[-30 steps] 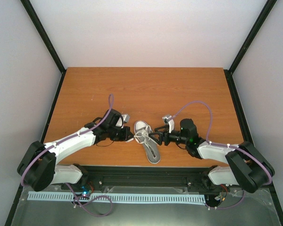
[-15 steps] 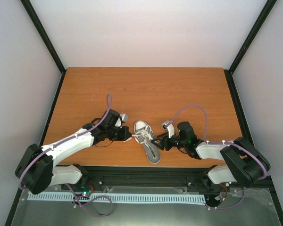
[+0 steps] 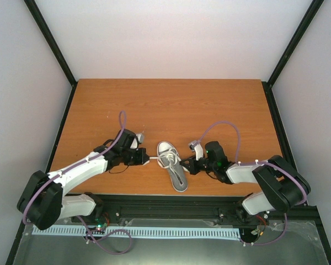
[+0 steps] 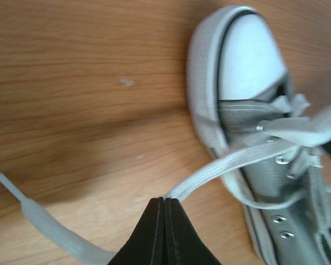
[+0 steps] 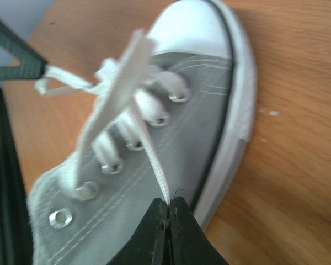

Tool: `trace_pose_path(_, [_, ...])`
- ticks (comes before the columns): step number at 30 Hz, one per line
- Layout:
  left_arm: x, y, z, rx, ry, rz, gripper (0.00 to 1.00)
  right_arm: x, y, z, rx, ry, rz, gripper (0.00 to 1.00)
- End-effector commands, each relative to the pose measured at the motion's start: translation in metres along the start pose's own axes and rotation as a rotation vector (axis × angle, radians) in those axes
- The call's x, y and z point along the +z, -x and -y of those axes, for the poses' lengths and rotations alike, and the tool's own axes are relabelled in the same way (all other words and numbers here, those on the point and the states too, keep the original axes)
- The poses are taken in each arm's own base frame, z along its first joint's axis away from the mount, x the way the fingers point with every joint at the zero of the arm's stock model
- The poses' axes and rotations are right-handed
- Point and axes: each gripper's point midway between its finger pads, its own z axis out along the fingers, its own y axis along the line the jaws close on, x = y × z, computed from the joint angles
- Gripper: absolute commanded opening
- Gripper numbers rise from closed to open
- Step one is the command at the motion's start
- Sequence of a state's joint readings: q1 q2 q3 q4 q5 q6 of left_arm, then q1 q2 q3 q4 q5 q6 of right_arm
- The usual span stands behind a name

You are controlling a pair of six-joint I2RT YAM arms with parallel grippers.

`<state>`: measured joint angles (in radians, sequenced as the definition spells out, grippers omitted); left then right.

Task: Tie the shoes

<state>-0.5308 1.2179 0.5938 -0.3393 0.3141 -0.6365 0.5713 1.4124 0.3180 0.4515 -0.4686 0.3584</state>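
White walls (image 3: 171, 38) stand around a brown wooden table (image 3: 171, 105). Near its front edge, between both arms, the grey sneaker (image 3: 174, 165) lies with its toe pointing away from the bases. The left gripper (image 4: 164, 201) is pinched together on the left lace (image 4: 220, 165), and the right gripper (image 5: 170, 207) on the right lace (image 5: 154, 165). Each hold seems to be only at the very tips, so a strong pull could let the thin lace slip out. An uneven pull could turn the light shoe.
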Motion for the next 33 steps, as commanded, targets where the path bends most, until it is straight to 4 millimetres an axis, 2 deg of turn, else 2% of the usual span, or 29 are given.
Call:
trace_pose_path(1, [-0.003,0.001,-0.016,-0.058,0.014,0.030,0.01,-0.027,0.030,0.048,0.134,-0.303,0.130,0.03])
trace_pose_path(6, [-0.003,-0.006,-0.044,-0.133,0.075,0.044,0.01,-0.078,0.032,0.101,0.347,-0.577,0.232,0.03])
trace_pose_path(10, [-0.006,-0.012,-0.062,-0.186,0.112,0.064,0.01,-0.110,0.019,0.132,0.512,-0.687,0.292,0.03])
trace_pose_path(13, [-0.012,-0.013,-0.070,-0.206,0.134,0.097,0.01,-0.127,0.007,0.149,0.607,-0.735,0.323,0.03])
trace_pose_path(16, [-0.017,-0.011,-0.069,-0.191,0.129,0.129,0.01,-0.132,0.004,0.155,0.622,-0.741,0.331,0.03])
trace_pose_path(19, [-0.019,-0.006,-0.054,-0.102,0.062,0.130,0.02,-0.128,0.010,0.152,0.589,-0.719,0.325,0.03])
trace_pose_path(20, [-0.021,-0.003,-0.045,-0.061,0.025,0.134,0.12,-0.127,0.012,0.152,0.575,-0.709,0.326,0.03])
trace_pose_path(23, [-0.027,0.008,-0.020,0.056,-0.062,0.160,0.55,-0.123,0.022,0.147,0.525,-0.671,0.327,0.03])
trace_pose_path(25, [-0.031,0.012,-0.001,0.145,-0.118,0.175,0.72,-0.123,0.026,0.144,0.502,-0.657,0.331,0.03])
trace_pose_path(26, [-0.032,0.012,0.010,0.193,-0.151,0.173,0.75,-0.123,0.028,0.143,0.491,-0.651,0.335,0.04])
trace_pose_path(28, [-0.027,0.010,0.029,0.291,-0.195,0.150,0.76,-0.122,0.029,0.142,0.478,-0.641,0.338,0.04])
trace_pose_path(33, [0.003,0.000,0.064,0.494,-0.206,0.087,0.66,-0.118,0.035,0.137,0.456,-0.593,0.359,0.04])
